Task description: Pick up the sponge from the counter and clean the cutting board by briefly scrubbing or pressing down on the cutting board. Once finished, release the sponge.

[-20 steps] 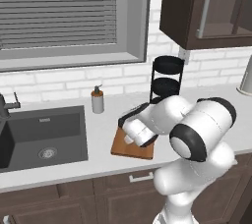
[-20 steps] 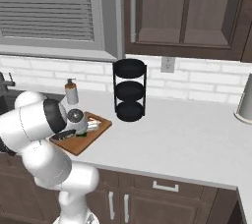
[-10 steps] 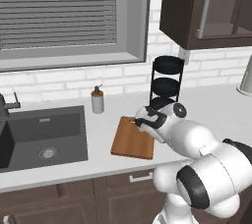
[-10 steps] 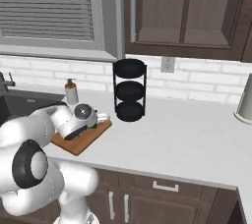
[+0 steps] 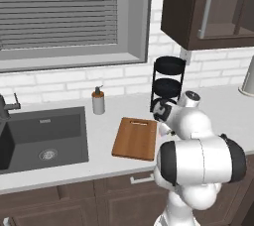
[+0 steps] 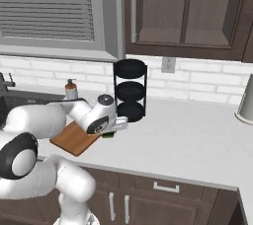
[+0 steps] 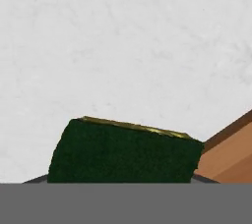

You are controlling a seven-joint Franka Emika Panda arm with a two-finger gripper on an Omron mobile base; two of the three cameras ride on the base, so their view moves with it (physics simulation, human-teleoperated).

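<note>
Sponge [image 7: 123,152], dark green, yellow-edged, bears no readable writing.

A white brick wall [image 5: 74,79] runs behind the worktop. A wide window [image 5: 59,14] with grey slatted blinds and a pale grey sill sits above the dark inset sink [image 5: 42,136], whose dark tap [image 5: 7,106] stands at its left. Dark brown wall cabinets [image 6: 188,12] with long metal handles hang to the right, and an outlet [image 6: 168,64] sits on the brick just below them. Matching dark brown base cabinets [image 6: 158,202] with small pale handles run underneath. The light is even and soft
</note>
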